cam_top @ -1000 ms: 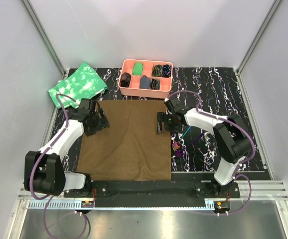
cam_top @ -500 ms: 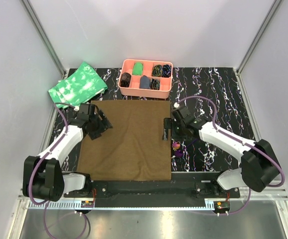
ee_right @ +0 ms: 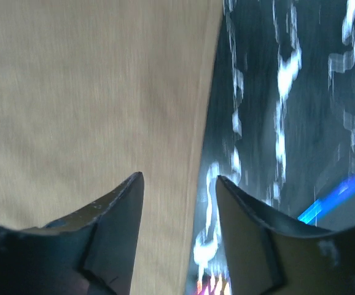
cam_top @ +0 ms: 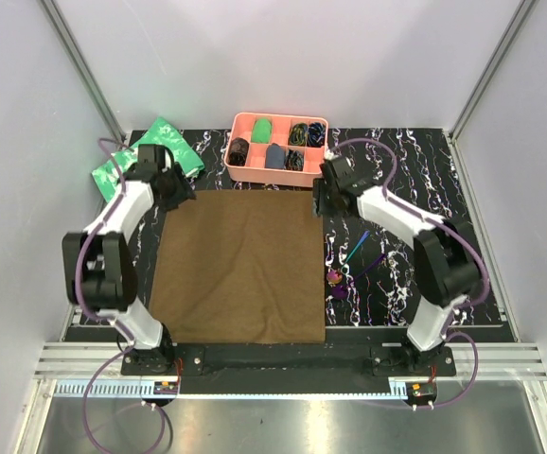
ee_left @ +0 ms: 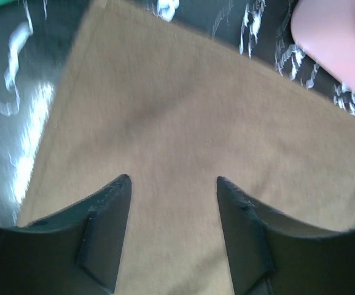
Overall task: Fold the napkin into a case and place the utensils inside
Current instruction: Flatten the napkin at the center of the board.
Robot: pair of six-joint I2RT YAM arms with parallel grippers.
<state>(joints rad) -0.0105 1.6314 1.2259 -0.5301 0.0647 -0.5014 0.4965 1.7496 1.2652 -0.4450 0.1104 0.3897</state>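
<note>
A: Where to look for the napkin [cam_top: 240, 265]?

B: In the middle of the black marbled table [cam_top: 425, 189]; spread flat as one full brown square, a single unfolded layer; parted from the pink tray [cam_top: 238, 121] at the far side by only a thin strip of table.

A: And the left gripper [cam_top: 177, 192]?

B: Poised at the far left corner of that cloth; spread wide, with nothing between the dark fingers [ee_left: 110, 215]; only plain brown weave in the gap; not touching the cloth but hovering above it.

A: Same for the right gripper [cam_top: 319, 199]?

B: Much the same; at the far right corner, likewise parted and empty; straddling the right hem in the wrist view, with one of its fingers [ee_right: 119, 221] over cloth and the other over bare table just beside the edge; again not in contact.

A: Where to find the utensils [cam_top: 335, 278]?

B: On the table just right of the napkin, about halfway down its right edge; close to the hem, none of them on the cloth; bunched loosely, with a blue stem [ee_right: 331, 200] angled away toward the far right and a pink-red end nearest the cloth.

A: Anything else worth noting?

B: Only a green white-mottled cloth [cam_top: 165, 132] at the far left of the table, partly hidden behind the left arm.
</note>
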